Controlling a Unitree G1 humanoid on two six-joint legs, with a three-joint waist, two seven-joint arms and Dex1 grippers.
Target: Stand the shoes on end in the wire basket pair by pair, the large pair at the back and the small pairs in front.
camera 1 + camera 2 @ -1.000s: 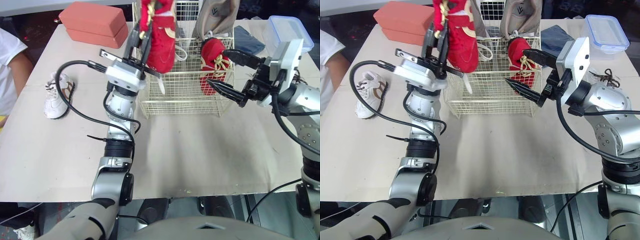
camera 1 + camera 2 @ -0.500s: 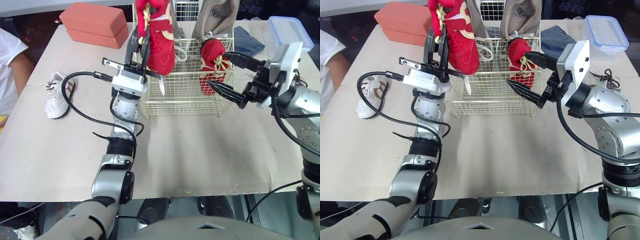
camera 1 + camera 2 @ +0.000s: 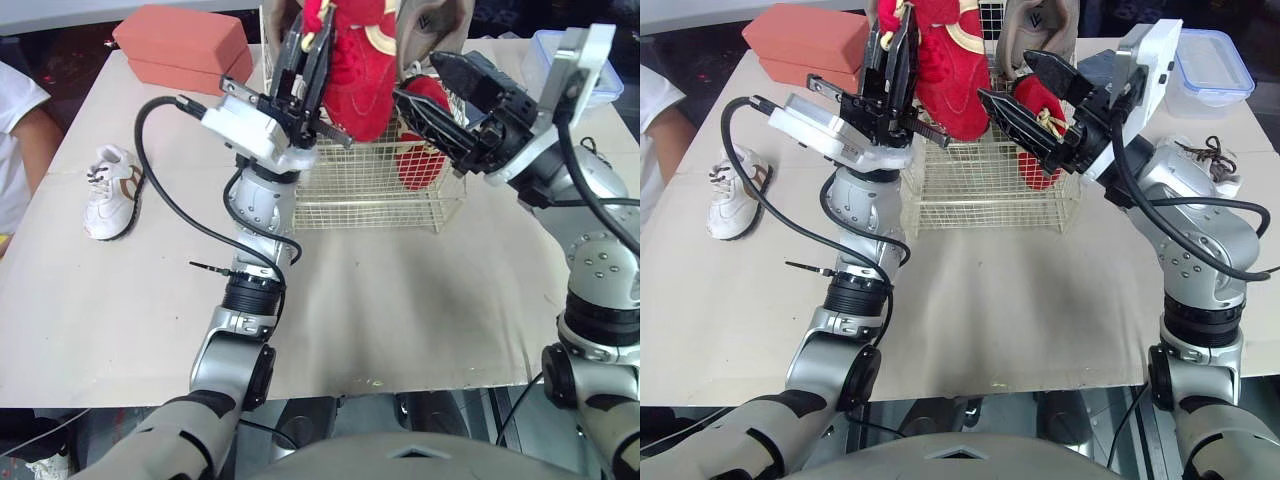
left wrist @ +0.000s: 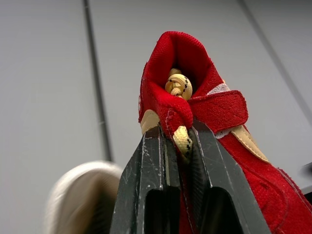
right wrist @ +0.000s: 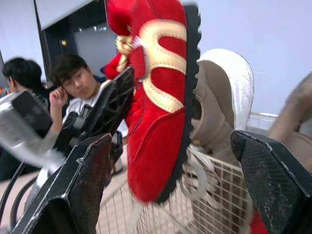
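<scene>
left eye view: left gripper (image 4: pixel 176 127) pinches red shoe (image 3: pixel 362 80) above basket (image 3: pixel 370 190); right gripper (image 5: pixel 170 139), wide, at its 3 o'clock. next, probably pass it to the right gripper.

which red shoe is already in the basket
The red shoe at the wire basket's right side; the other red shoe hangs above, in the left hand.

A small shoe (image 3: pixel 112 192) lies on the table (image 3: pixel 400 300), left of the wire basket (image 3: pixel 370 188).
</scene>
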